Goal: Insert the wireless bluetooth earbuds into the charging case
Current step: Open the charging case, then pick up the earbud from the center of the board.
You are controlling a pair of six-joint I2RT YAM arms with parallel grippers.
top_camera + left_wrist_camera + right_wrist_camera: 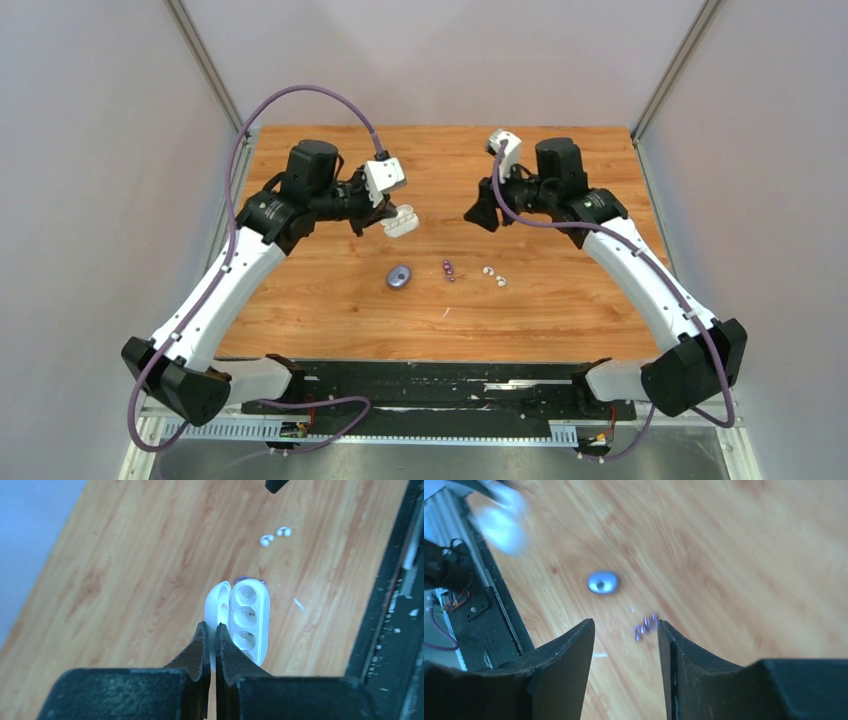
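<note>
Your left pincer (211,630) is squeezing down almost completely, nipping the near edge of the glossy white oval plastic charging case (248,617). The case is hanging in the air at the centre of the left wrist frame, its lid (217,600) swung open to the left and its moulded wells, which look empty, facing the camera.

Your right pincer (626,647) is standing with its jaws well apart and gripping nothing, hovering over the wooden table (749,555). Between its jaws, low in the middle of the right wrist frame, the two tiny dark purple bead-like earbuds (645,625) are lying close together on the wood. In the top frame the two tiny glossy white earbuds (493,275) are lying just right of the purple pair, and a small lavender-blue oval case (399,276) is sitting to their left.

You are probably dealing with very light, hard, slick beads that could squirt out of the jaws or roll away. Take one at a time, across its broadest part, closing gently. Since you are holding the white case by a thin edge, it may pivot when pressed.
</note>
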